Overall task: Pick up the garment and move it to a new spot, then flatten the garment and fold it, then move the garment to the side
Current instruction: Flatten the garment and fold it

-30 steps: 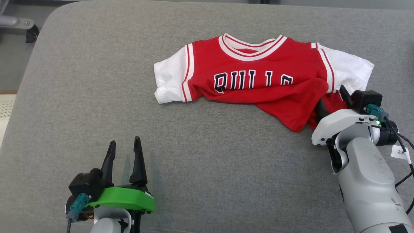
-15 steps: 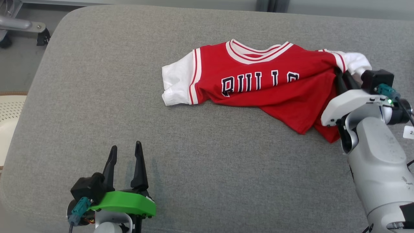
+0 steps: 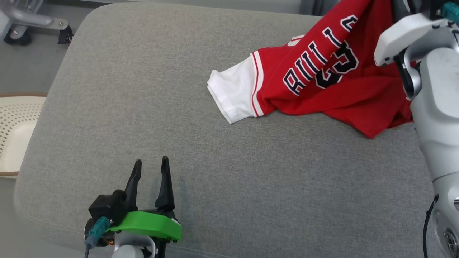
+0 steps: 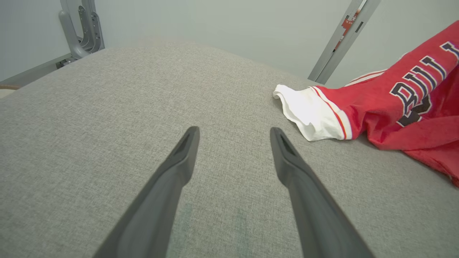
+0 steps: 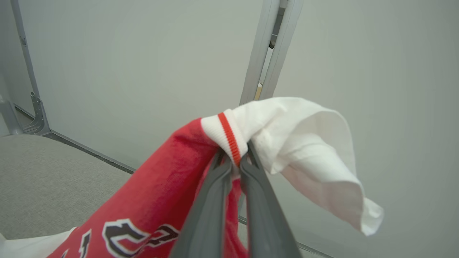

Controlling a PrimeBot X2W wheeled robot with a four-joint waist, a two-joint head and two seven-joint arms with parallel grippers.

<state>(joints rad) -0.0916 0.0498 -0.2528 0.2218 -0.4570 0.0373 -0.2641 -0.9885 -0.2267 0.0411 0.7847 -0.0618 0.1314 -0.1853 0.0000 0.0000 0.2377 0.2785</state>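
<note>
- Only container-ish thing: a pale perforated tray (image 3: pixel 16 118) sat off the grey cushion's (image 3: pixel 179 107) left edge. Couldn't tell what was in it, too cropped.
- The right gripper (image 5: pixel 235 157) was clamped tight on the jersey (image 5: pixel 168 179), fingers pinched together right at the red-striped cuff seam. The white sleeve (image 5: pixel 304 143) flopped out past the fingertips, against the pale wall (image 5: pixel 107 71).
- In the head view the jersey (image 3: pixel 322 96) slanted up toward the top right corner. That end was in the air, while the lower part and the other white sleeve (image 3: pixel 235 95) lay on the cushion, far right side.
- The right arm (image 3: pixel 437 89) stood tall along the right edge, wrist up at the top corner, forearm in front of the jersey's edge.
- The left gripper (image 3: pixel 151 162) sat low near the front-left of the cushion. Its fingers were spread wide, pointing away, well apart from the jersey (image 4: pixel 394 107).
</note>
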